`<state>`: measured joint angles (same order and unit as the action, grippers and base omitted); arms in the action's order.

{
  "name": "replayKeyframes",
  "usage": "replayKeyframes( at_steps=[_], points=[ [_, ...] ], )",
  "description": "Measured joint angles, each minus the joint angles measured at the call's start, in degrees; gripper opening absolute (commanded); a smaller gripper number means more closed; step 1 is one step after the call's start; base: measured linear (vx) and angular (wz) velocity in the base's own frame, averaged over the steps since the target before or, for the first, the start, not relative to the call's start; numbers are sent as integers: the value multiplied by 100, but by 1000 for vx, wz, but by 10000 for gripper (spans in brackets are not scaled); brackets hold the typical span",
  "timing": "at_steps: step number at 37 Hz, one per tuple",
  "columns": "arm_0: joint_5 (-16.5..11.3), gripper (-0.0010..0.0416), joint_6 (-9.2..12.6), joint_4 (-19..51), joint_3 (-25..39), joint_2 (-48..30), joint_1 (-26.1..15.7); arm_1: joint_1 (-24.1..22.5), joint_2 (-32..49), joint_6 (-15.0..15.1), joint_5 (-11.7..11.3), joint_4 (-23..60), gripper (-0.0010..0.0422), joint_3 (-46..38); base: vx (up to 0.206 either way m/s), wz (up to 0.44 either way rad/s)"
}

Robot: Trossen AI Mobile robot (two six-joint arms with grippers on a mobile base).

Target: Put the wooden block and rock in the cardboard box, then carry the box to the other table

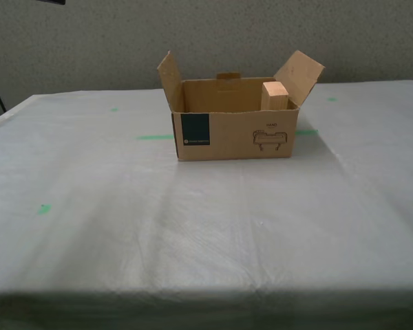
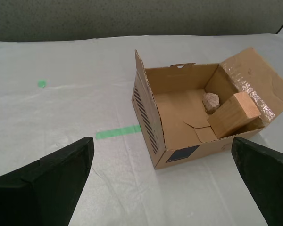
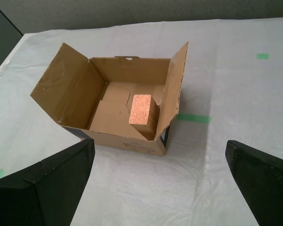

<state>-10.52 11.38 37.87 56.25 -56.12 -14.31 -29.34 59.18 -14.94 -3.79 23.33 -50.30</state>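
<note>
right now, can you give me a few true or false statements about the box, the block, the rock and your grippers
1. The wooden block is inside the cardboard box. True.
2. The rock lies on the white sheet outside the box. False: it lies on the box floor, beside the block.
3. My first gripper is shut on the block. False: its jaws are wide open and hold nothing.
4. My second gripper is open and clear of the box. True.
5. The box flaps are folded shut. False: they stand open.
6. The box stands on the table with green tape marks. True.
</note>
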Motion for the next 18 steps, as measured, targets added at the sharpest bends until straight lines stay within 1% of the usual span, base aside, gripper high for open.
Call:
replayKeyframes(
  at_steps=[6,13,18],
  points=[
    [2,387,33,-380,-498,162,-4,-2,-37,-7,0,-103,400,170,0,0],
    [2,387,46,-457,-852,168,-2,-4,-37,-4,0,-251,400,249,0,0],
    [2,387,44,-476,-955,173,2,-4,-37,-2,0,-413,400,328,0,0]
  ],
)
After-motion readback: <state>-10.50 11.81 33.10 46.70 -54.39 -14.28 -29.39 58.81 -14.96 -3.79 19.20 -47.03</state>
